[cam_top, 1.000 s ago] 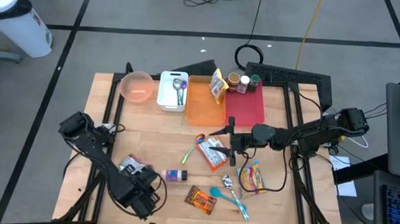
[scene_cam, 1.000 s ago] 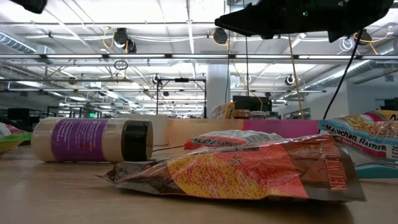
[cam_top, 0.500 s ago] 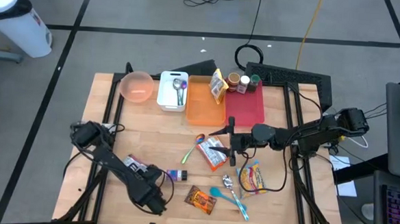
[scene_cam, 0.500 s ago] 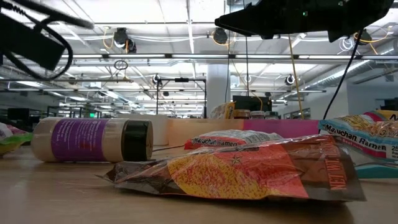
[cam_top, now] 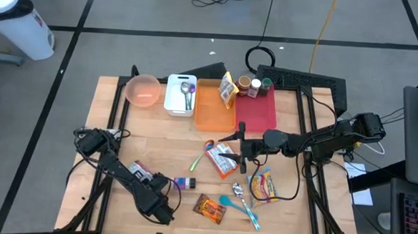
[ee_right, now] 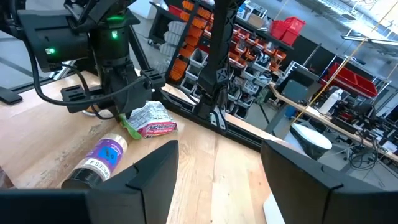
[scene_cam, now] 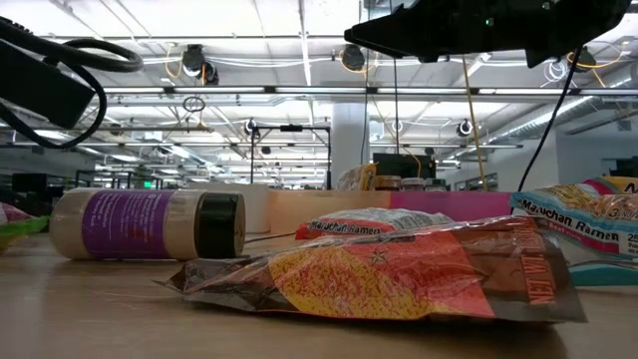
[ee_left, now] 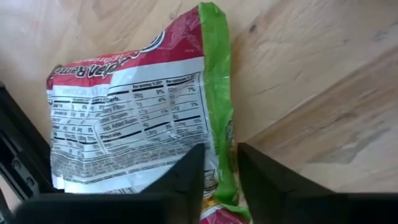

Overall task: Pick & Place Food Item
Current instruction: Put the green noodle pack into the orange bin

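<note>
Near the desk's left edge, front half: left arm low over the wood; left gripper [ee_left: 219, 155] down at the green border of the red-and-green ramen packet [ee_left: 130, 106]; cannot tell whether pinching or spread.
Task's thing: that same packet, flat on the desk [cam_top: 144, 131], left of centre, well in from the front edge.
Just right of the packet: purple spice bottle [cam_top: 184, 182] on its side, near the packet but apart.
Far edge, from the far-left corner: pink bowl [cam_top: 143, 90], white bin [cam_top: 175, 101], orange tray [cam_top: 215, 110], red board [cam_top: 259, 112], side by side in a row.
Open room, left: bare wood between that row and the left arm.
Front edge, centre: brown snack bag [cam_top: 209, 208] close to the rim; teal spoon [cam_top: 241, 208] just to its right.
Desk centre: second ramen packet [cam_top: 219, 160], lying flat; right gripper [ee_right: 219, 149] over its right end, part open, nothing between the fingers.
Right of centre: third ramen packet [cam_top: 263, 186], apart from the spoon.
Open room, right: bare wood toward the right edge and in the front-right corner.
</note>
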You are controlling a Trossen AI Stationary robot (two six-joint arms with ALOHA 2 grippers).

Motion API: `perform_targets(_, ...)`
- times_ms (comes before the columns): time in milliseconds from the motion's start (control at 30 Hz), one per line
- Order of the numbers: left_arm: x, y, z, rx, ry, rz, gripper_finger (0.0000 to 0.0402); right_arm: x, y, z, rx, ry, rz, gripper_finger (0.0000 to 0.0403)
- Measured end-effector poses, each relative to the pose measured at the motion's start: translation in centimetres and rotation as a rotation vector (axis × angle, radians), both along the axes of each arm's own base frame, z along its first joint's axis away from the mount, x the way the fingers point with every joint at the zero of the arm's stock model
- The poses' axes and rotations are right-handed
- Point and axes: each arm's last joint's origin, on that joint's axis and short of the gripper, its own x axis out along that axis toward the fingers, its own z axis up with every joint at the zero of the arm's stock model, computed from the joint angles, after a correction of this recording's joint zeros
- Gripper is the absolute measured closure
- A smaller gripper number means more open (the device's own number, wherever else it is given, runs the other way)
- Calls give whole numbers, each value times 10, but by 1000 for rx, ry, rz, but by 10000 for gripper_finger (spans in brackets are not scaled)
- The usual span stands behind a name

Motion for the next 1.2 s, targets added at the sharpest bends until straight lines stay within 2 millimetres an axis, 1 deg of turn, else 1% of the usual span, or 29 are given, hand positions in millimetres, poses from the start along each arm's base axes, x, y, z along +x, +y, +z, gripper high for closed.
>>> perform_targets(133, 0, 0, 0, -3, 1, -7, 378, 0, 0, 0, 0, 0, 0, 181)
perform_targets(200, 0, 0, 0, -4, 2, -10, 394, 0, 0, 0, 0, 0, 0, 181)
perform_targets(500, 0, 1, 0, -6, 21, -35, 396, 0, 0, 0, 0, 0, 0, 181)
perform_targets(667, -4, 7, 4, 24, 94, -25, 397, 0, 0, 0, 0, 0, 0, 181)
perform_targets(800, -5, 10, 11, 33, 153, -33, 399, 0, 0, 0, -1, 0, -1, 181)
perform_targets(1000, -5, 12, 30, 56, 145, -52, 399, 0, 0, 0, -4, 0, -1, 181)
perform_targets(1200, -4, 12, 58, 69, 12, -101, 400, 0, 0, 0, -4, 0, -1, 181)
